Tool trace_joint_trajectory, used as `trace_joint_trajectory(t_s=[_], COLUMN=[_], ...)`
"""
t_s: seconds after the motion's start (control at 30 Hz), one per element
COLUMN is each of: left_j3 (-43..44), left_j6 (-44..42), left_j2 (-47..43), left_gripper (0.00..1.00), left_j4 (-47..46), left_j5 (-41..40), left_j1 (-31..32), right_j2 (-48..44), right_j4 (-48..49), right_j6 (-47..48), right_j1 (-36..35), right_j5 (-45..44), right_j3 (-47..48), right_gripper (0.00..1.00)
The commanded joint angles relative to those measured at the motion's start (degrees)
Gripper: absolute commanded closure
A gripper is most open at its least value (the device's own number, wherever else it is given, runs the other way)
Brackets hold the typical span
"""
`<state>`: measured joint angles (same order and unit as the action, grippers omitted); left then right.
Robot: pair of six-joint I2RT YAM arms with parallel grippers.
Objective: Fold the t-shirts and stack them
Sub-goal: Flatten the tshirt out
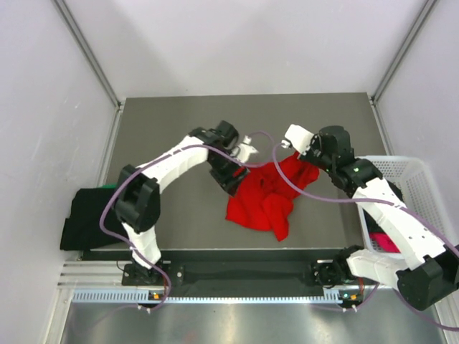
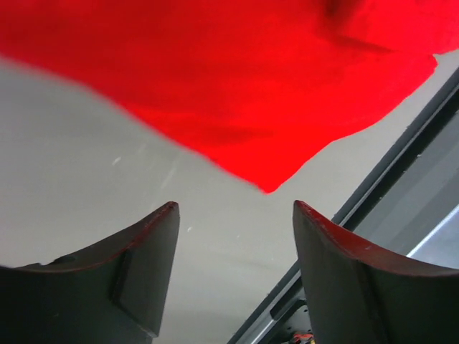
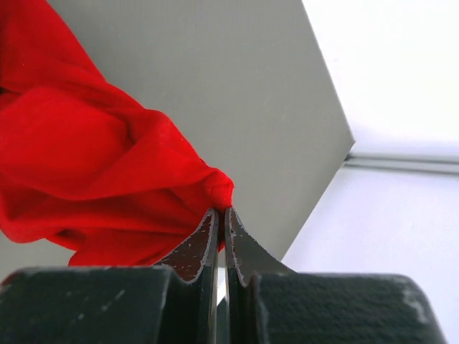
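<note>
Red cloth fills both my wrist views: the red t-shirt lies crumpled in the middle of the table, between my two arms. My right pincer is pressed closed on a pinch of its edge, a grip seen close up only from that wrist. My left pincer stands wide apart over bare table, holding nothing, the shirt's hem just ahead. Only the overhead view shows the black t-shirt at the table's left edge and the pink t-shirt inside the white basket at right.
</note>
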<state>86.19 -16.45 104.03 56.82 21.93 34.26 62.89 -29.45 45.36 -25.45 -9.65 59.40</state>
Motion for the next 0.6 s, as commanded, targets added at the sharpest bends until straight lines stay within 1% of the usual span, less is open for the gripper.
trace_joint_trajectory(t_s=[0.0, 0.03, 0.07, 0.13, 0.2, 0.23, 0.27, 0.43, 0.57], left_j3=[5.2, 6.43, 9.84, 14.93, 19.86, 24.85, 26.55, 32.27, 33.95], left_j6=[1.48, 2.46, 3.6, 5.11, 5.9, 6.16, 6.34, 6.69, 6.52], left_j2=[3.45, 4.94, 7.83, 9.87, 13.73, 15.4, 18.03, 22.7, 24.38], left_gripper=[0.32, 0.33, 0.34, 0.36, 0.37, 0.37, 0.37, 0.35, 0.35], left_j4=[2.16, 2.16, 1.98, 0.93, 3.1, 4.17, 4.79, 5.14, 5.5], left_j5=[-9.07, -13.71, -14.98, -17.53, -16.49, -15.35, -15.43, -15.43, -16.74], left_j1=[7.39, 7.83, 7.84, 7.66, 7.66, 7.75, 8.1, 8.98, 10.91], right_j2=[0.39, 0.21, 0.13, 0.21, 0.13, -0.14, -0.31, -1.28, -1.54], right_j4=[-0.25, -0.34, -0.6, -1.13, -1.75, -1.75, -2.01, -2.1, -1.4], right_j6=[-4.05, -4.93, -5.46, -6.68, -7.39, -7.74, -7.75, -7.75, -8.19], right_j1=[2.07, 2.42, 2.95, 4.44, 5.93, 6.38, 6.82, 8.14, 8.84], right_j5=[0.77, 1.29, 2.34, 3.75, 4.46, 4.99, 5.17, 5.43, 5.96], right_j3=[2.83, 2.83, 2.92, 3.36, 3.27, 3.01, 2.83, 1.25, 0.2], right_gripper=[1.0, 1.0, 1.0, 1.0, 1.0, 1.0, 1.0, 1.0, 1.0])
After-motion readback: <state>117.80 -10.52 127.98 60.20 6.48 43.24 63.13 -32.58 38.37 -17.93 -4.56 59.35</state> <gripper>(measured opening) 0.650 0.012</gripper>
